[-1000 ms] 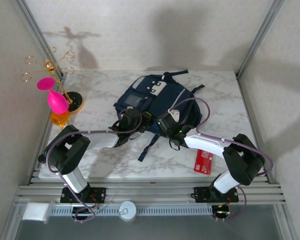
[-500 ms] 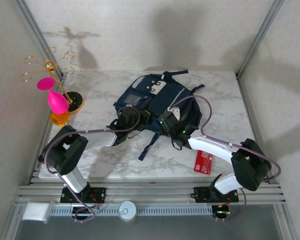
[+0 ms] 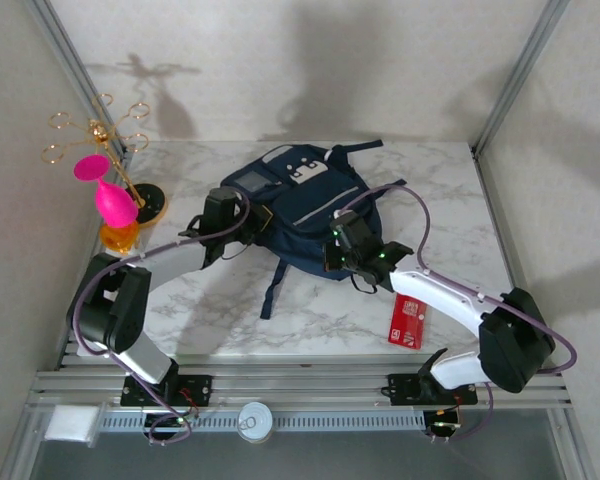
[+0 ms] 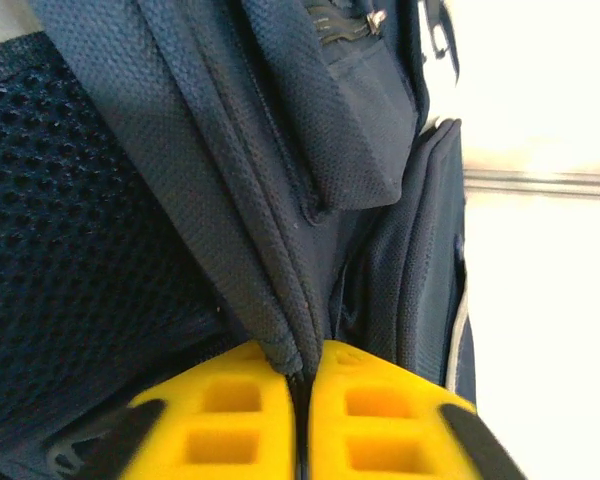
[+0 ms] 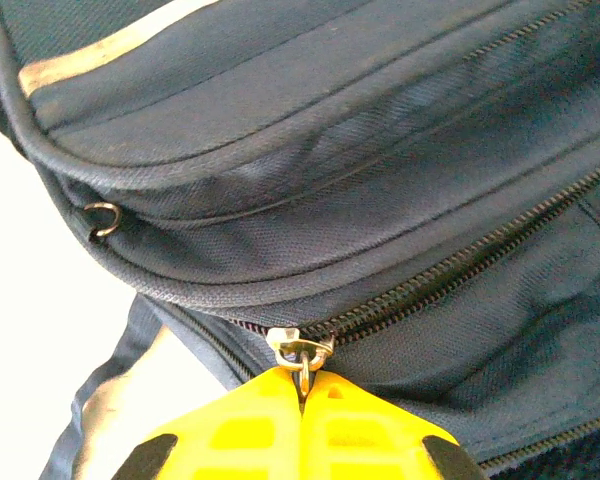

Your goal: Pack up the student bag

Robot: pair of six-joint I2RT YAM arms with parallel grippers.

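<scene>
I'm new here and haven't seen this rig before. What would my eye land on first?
The navy bag lies in the middle. The left gripper pinches a fold of it, and the right gripper holds its zipper pull. Next come the bright pink object on a gold stand at the left edge, and a red card at the near right.

student bag (image 3: 310, 205) dragged left; right pincer (image 5: 302, 380) closed
</scene>
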